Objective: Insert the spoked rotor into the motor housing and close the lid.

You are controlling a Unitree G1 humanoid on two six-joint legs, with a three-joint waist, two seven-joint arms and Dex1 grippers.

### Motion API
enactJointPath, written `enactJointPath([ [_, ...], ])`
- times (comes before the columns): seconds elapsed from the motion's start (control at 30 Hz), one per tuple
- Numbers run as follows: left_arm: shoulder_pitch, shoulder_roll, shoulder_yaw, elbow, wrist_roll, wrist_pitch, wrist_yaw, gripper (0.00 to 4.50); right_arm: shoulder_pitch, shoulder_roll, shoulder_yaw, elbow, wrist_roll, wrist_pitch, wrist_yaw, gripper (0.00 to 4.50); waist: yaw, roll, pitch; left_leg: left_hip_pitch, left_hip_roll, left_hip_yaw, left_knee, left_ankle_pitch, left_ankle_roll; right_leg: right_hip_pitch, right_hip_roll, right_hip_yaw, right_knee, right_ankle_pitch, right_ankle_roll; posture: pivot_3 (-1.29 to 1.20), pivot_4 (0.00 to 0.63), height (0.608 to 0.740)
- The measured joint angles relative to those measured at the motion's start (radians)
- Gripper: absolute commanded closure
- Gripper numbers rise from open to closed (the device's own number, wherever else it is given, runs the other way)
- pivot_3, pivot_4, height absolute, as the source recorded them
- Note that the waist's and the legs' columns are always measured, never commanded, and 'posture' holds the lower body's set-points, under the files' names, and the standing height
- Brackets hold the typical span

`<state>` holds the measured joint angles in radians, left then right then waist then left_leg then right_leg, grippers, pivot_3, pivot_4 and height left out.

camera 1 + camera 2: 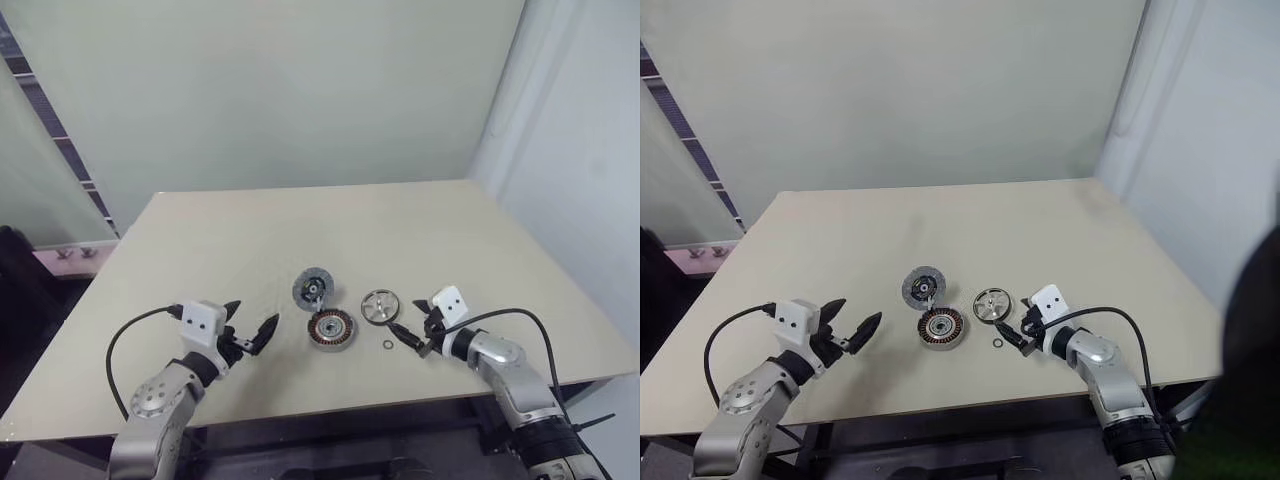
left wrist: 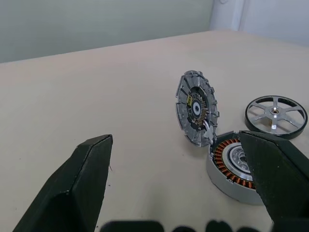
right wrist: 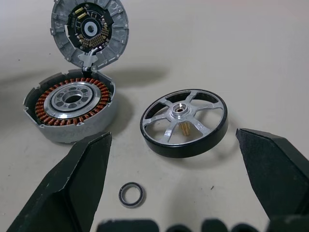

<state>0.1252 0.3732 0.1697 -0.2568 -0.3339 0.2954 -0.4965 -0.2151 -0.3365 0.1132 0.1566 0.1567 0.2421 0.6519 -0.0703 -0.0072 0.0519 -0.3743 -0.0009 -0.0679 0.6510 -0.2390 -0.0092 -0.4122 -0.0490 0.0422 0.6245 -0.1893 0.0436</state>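
Observation:
The spoked rotor (image 1: 380, 306) is a silver wheel with a dark rim, lying flat on the table. Just to its left sits the motor housing (image 1: 332, 330), its copper windings showing around a silver centre. The housing's round lid (image 1: 313, 288) stands tilted up from the far edge, with its inner face in sight (image 3: 90, 31). My right gripper (image 1: 410, 320) is open, low over the table on the near right of the rotor (image 3: 184, 122), holding nothing. My left gripper (image 1: 254, 317) is open and empty, left of the housing (image 2: 231, 166).
A small dark ring (image 1: 388, 345) lies on the table between the housing and my right gripper. The beige table (image 1: 300, 225) stretches bare behind the parts. Walls stand beyond its far and right edges.

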Motion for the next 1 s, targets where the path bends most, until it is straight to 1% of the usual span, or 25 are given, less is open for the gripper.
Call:
enactJointPath([
  [0.2, -0.011, 0.007, 0.0, 0.0, 0.0, 0.006, -0.008, 0.04, 0.007, 0.012, 0.01, -0.008, -0.002, 0.0, -0.007, 0.0, 0.0, 0.0, 0.0, 0.0, 0.0, 0.0, 0.0, 0.0, 0.0, 0.0, 0.0, 0.0, 0.0, 0.0, 0.0, 0.0, 0.0, 0.74],
  [0.43, -0.021, 0.008, -0.009, 0.0, 0.001, 0.014, -0.02, 0.04, 0.031, 0.039, 0.021, -0.049, -0.011, 0.026, -0.064, 0.0, 0.001, 0.0, 0.0, 0.0, 0.0, 0.0, 0.0, 0.0, 0.0, 0.0, 0.0, 0.0, 0.0, 0.0, 0.0, 0.0, 0.0, 0.74],
  [0.77, -0.06, 0.001, -0.121, 0.027, 0.001, 0.039, -0.085, 0.04, 0.086, 0.013, -0.024, -0.108, 0.007, 0.107, -0.085, 0.0, -0.002, 0.0, 0.0, 0.0, 0.0, 0.001, -0.001, 0.0, 0.0, -0.001, 0.0, 0.0, 0.0, 0.0, 0.0, 0.0, 0.0, 0.74],
  [1.0, -0.048, 0.02, -0.114, 0.067, -0.008, 0.038, -0.132, 0.04, 0.1, 0.042, 0.028, -0.151, 0.006, 0.173, -0.087, 0.0, -0.001, 0.0, 0.0, -0.001, 0.001, 0.0, -0.001, 0.0, 0.0, -0.001, 0.0, 0.0, 0.0, 0.0, 0.0, 0.0, 0.0, 0.74],
])
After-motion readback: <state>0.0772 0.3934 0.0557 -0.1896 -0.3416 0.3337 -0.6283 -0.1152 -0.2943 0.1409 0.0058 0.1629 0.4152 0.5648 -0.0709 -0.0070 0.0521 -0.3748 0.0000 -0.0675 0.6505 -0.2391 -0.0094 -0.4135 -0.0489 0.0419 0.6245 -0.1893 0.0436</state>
